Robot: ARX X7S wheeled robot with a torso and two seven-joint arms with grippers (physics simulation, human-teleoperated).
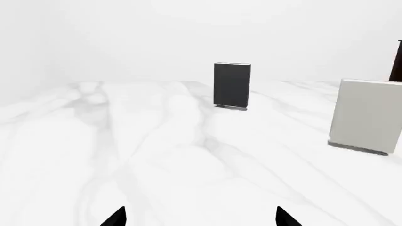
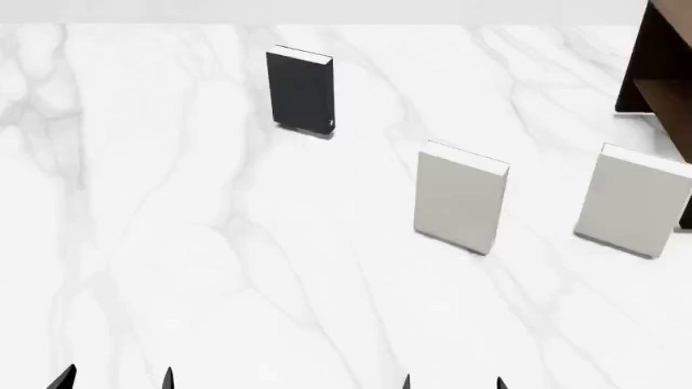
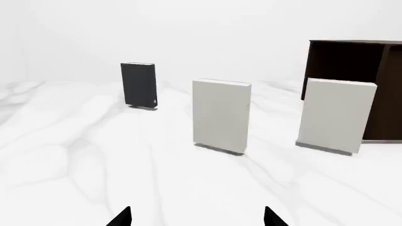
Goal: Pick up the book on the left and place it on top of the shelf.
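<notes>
The black book [image 2: 301, 91] stands upright on the white marble table [image 2: 216, 243], at the far left of the three books. It also shows in the left wrist view [image 1: 232, 85] and the right wrist view [image 3: 139, 85]. The dark brown shelf [image 2: 659, 73] is at the far right edge, also in the right wrist view [image 3: 351, 66]; a sliver shows in the left wrist view [image 1: 396, 63]. My left gripper [image 2: 116, 379] is open and empty at the near edge, well short of the book; only its fingertips [image 1: 116, 217] show. My right gripper [image 2: 452, 382] is open and empty too, fingertips [image 3: 274, 217] apart.
Two light grey-white books stand upright to the right of the black one: one in the middle [image 2: 462, 198] and one [image 2: 633, 201] just in front of the shelf. The middle one is ahead of my right gripper [image 3: 221, 116].
</notes>
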